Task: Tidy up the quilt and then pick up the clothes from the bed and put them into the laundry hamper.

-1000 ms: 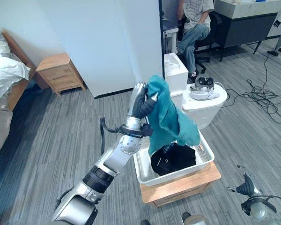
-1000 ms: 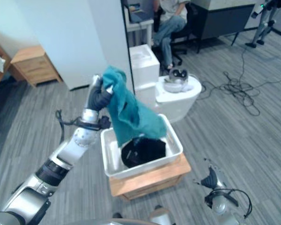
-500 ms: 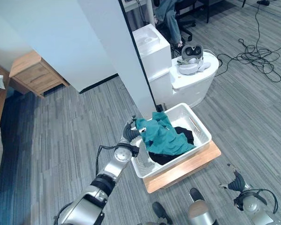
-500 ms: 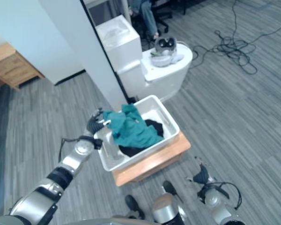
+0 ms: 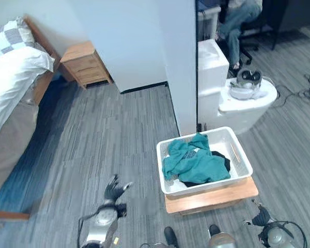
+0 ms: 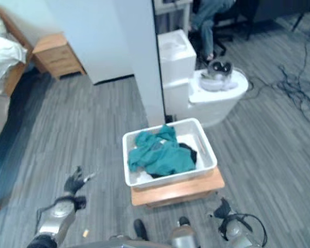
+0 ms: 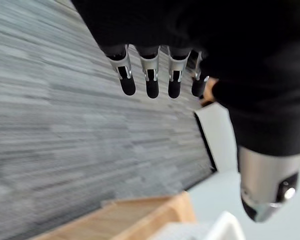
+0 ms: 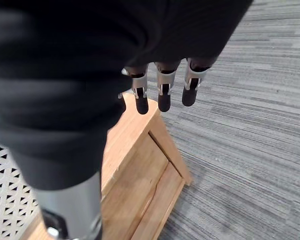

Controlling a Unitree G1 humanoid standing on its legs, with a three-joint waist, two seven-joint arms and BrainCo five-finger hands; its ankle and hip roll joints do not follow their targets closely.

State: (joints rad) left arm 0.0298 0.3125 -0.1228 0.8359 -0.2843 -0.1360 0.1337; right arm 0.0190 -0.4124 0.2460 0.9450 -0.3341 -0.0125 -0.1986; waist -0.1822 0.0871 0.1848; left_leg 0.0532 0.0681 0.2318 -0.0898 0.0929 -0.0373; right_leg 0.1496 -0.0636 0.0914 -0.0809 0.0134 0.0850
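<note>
Teal garment (image 5: 192,162): it lies crumpled in the white laundry hamper (image 5: 241,160), right of the frame centre in the left eye view, on top of a black garment (image 5: 220,157) that shows at its right edge.
Hamper support: the hamper stands on a low wooden stand (image 5: 212,199) on the grey floor (image 5: 119,139), just in front of a white pillar (image 5: 178,62).
Left hand (image 5: 115,188): low in the lower left of the left eye view, over the floor and well apart from the hamper; the fingers (image 7: 150,80) are spread and straight, nothing is between them.
Left arm pose: the forearm comes up from the bottom edge, the hand points toward the upper part of the frame.
Right hand (image 5: 260,216): lower right corner of the left eye view, near the corner of the wooden stand; in the right wrist view its fingers (image 8: 162,95) hang relaxed and apart, holding nothing.
Bed (image 5: 10,98): upper left of the frame, with a white quilt (image 5: 13,72) and a checked pillow (image 5: 10,37).
Nightstand (image 5: 86,63): wooden, beside the bed at the wall.
Person (image 5: 240,15): seated on a chair, upper right.
</note>
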